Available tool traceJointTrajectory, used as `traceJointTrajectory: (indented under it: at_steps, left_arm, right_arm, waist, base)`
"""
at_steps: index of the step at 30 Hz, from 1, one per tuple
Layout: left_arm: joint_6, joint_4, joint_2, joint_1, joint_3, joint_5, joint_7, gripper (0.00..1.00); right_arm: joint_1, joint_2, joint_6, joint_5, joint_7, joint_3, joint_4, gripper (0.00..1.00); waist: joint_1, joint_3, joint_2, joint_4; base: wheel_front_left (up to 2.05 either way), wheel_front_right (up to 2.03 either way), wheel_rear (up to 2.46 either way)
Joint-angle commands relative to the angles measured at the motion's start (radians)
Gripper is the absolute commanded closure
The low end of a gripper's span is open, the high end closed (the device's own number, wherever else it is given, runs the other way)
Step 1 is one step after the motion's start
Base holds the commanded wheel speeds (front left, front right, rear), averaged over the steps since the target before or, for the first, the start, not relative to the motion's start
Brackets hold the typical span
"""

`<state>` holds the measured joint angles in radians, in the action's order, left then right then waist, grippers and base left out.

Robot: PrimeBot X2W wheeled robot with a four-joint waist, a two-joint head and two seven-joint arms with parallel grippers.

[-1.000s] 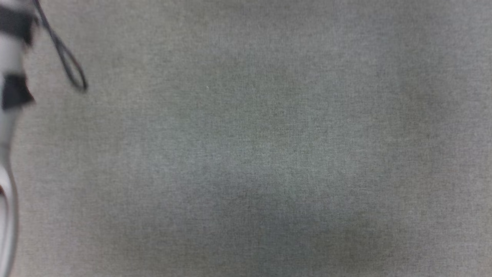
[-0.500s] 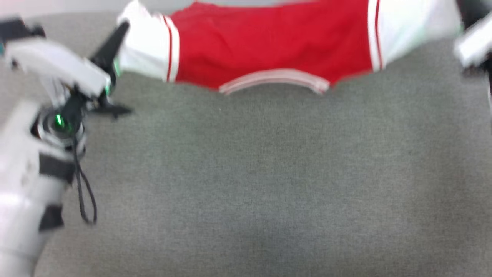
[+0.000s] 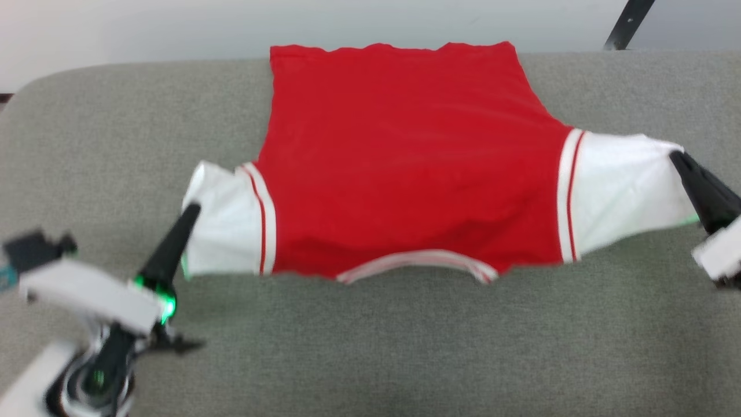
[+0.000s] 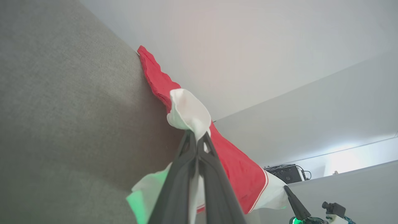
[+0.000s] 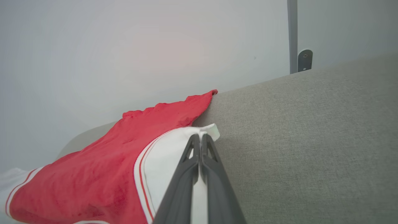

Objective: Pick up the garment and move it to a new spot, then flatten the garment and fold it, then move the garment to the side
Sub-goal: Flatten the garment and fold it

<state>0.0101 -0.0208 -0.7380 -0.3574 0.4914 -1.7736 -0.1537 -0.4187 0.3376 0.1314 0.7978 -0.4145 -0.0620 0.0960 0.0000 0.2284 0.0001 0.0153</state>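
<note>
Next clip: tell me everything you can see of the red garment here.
The garment is a soft bright-red shirt with white sleeves, white bands and thin red stripes. It is spread wide on the grey fabric surface, hem at the far edge, collar nearest the robot. The left gripper and right gripper, jaws shut, each pinch a sleeve end.

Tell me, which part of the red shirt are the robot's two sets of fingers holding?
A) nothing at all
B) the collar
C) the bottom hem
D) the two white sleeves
D: the left fingers are shut on one white sleeve of the shirt, the right fingers on the other.
</note>
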Motion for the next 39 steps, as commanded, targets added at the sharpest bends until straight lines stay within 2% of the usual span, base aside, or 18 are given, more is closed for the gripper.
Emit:
traceJointTrajectory:
  at_steps: [1, 7, 11, 17, 20, 22, 24, 26, 33, 39]
  left_arm:
    - [0.011, -0.038, -0.015, 0.045, -0.015, -0.006, -0.024, 1.00]
    - [0.044, -0.230, -0.065, 0.247, -0.083, -0.008, -0.092, 1.00]
    - [0.062, -0.335, -0.076, 0.366, -0.153, 0.009, -0.107, 1.00]
    - [0.096, -0.418, -0.068, 0.470, -0.204, 0.052, -0.110, 1.00]
    - [0.124, -0.390, -0.075, 0.472, -0.188, 0.126, -0.110, 1.00]
    - [0.132, -0.364, -0.043, 0.452, -0.155, 0.151, -0.110, 1.00]
    - [0.151, -0.319, -0.043, 0.426, -0.123, 0.202, -0.107, 1.00]
    - [0.157, -0.277, -0.002, 0.398, -0.093, 0.216, -0.107, 1.00]
    - [0.195, -0.101, 0.033, 0.302, 0.021, 0.384, -0.102, 1.00]
    - [0.187, 0.012, 0.088, 0.245, 0.071, 0.441, -0.101, 1.00]
  right_arm:
    - [0.031, -0.009, -0.002, -0.025, -0.019, -0.025, -0.040, 1.00]
    - [0.174, -0.077, -0.002, -0.111, -0.130, -0.131, -0.263, 1.00]
    - [0.250, -0.119, -0.002, -0.140, -0.195, -0.182, -0.393, 1.00]
    - [0.311, -0.154, -0.002, -0.154, -0.273, -0.227, -0.493, 1.00]
    - [0.325, -0.136, -0.002, -0.179, -0.302, -0.202, -0.488, 1.00]
    - [0.327, -0.130, -0.002, -0.192, -0.315, -0.167, -0.462, 1.00]
    - [0.330, -0.110, -0.002, -0.203, -0.322, -0.129, -0.433, 1.00]
    - [0.332, -0.096, -0.002, -0.212, -0.321, -0.091, -0.402, 1.00]
    - [0.325, -0.083, -0.002, -0.226, -0.284, -0.006, -0.300, 1.00]
    - [0.293, -0.070, -0.002, -0.248, -0.224, 0.041, -0.189, 1.00]
  waist:
    - [0.0000, 0.005, -0.0001, -0.003]
    - [0.0000, 0.023, -0.0001, -0.005]
    - [0.0000, 0.037, -0.0001, -0.006]
    - [0.0000, 0.054, -0.0001, -0.003]
    - [0.0000, 0.063, -0.0001, -0.004]
    - [0.0000, 0.068, -0.0001, -0.006]
    - [0.0000, 0.073, -0.0001, -0.007]
    - [0.0000, 0.079, -0.0001, -0.006]
    - [0.0000, 0.100, -0.0001, -0.003]
    - [0.0000, 0.119, -0.0001, 0.006]
  base:
    - [0.00, 0.00, 0.00]
    - [0.00, 0.00, 0.00]
    - [0.00, 0.00, 0.00]
    - [0.00, 0.00, 0.00]
    - [0.00, 0.00, 0.00]
    - [0.00, 0.00, 0.00]
    - [0.00, 0.00, 0.00]
    - [0.00, 0.00, 0.00]
    - [0.00, 0.00, 0.00]
    - [0.00, 0.00, 0.00]
